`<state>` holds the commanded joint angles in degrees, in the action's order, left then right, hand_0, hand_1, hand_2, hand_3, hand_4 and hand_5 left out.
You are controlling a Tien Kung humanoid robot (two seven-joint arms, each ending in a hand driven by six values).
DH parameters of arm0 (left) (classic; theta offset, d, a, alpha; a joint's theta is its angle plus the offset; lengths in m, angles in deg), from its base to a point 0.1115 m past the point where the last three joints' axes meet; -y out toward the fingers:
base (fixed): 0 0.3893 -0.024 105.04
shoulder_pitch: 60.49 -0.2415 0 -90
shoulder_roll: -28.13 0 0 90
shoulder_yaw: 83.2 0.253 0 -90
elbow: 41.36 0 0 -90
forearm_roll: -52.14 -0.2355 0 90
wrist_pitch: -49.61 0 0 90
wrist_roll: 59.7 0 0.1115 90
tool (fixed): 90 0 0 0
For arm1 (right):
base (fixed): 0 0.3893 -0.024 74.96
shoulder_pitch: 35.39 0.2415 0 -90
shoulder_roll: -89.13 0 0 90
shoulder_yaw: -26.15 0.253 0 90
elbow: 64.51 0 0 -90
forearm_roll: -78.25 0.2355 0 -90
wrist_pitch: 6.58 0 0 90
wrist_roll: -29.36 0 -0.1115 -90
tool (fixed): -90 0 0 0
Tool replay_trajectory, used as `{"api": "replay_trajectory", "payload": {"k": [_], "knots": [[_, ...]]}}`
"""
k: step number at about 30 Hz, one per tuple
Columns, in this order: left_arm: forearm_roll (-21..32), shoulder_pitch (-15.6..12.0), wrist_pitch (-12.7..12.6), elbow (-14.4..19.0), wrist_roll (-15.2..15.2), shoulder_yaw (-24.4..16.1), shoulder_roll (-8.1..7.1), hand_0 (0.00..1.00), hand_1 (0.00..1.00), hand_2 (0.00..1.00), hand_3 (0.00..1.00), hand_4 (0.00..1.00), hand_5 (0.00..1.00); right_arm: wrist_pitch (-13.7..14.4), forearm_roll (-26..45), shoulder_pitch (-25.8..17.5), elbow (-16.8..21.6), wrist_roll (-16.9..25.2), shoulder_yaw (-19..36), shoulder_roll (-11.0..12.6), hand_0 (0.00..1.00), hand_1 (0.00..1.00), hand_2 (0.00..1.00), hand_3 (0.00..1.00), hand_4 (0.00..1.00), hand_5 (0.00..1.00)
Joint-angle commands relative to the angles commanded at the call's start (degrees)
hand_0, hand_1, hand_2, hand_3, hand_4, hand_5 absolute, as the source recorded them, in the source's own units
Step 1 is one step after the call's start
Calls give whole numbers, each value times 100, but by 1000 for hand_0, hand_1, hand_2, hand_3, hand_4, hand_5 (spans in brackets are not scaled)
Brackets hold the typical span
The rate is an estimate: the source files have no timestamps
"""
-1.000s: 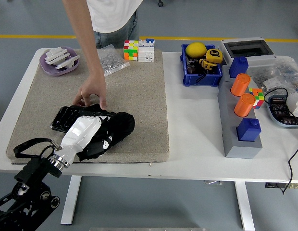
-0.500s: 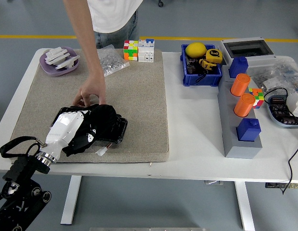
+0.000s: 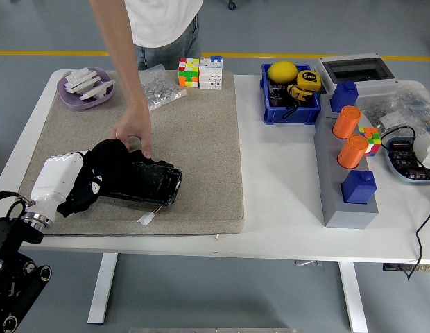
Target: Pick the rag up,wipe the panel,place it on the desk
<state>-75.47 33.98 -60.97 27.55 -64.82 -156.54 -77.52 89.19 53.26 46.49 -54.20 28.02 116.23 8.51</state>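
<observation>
The left robot hand [image 3: 62, 182] lies low at the left, fingers curled.

Far left I see a purple dish [image 3: 85, 97] of white parts, with a clear bag [image 3: 161, 87] of small bits beside it. Two cubes [image 3: 200, 72] sit at the mat's [image 3: 201, 159] far edge. A blue bin [image 3: 290, 109] holds a yellow ball [image 3: 282, 71] and a tape measure [image 3: 308, 80]. Two orange cylinders [image 3: 349, 137] stand on a grey block [image 3: 336, 201]. Far right is clutter, perhaps electronics.
</observation>
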Motion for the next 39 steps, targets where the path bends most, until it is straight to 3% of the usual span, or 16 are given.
{"api": "replay_trajectory", "payload": {"k": [28,33,39], "knots": [[-239,53,-19,-365,33,-620,-132,255,312,551,518,385,2,-133,151,-5,0,57,-129,-15,760,622,677,610,998,513],[-239,34,-22,-264,34,-532,-121,256,312,550,518,384,2,-144,169,13,0,62,-141,-27,760,622,677,611,998,513],[-239,26,-11,111,91,-172,-65,256,312,550,519,386,2,-150,160,21,0,57,-135,-23,760,622,678,612,998,515]]}}
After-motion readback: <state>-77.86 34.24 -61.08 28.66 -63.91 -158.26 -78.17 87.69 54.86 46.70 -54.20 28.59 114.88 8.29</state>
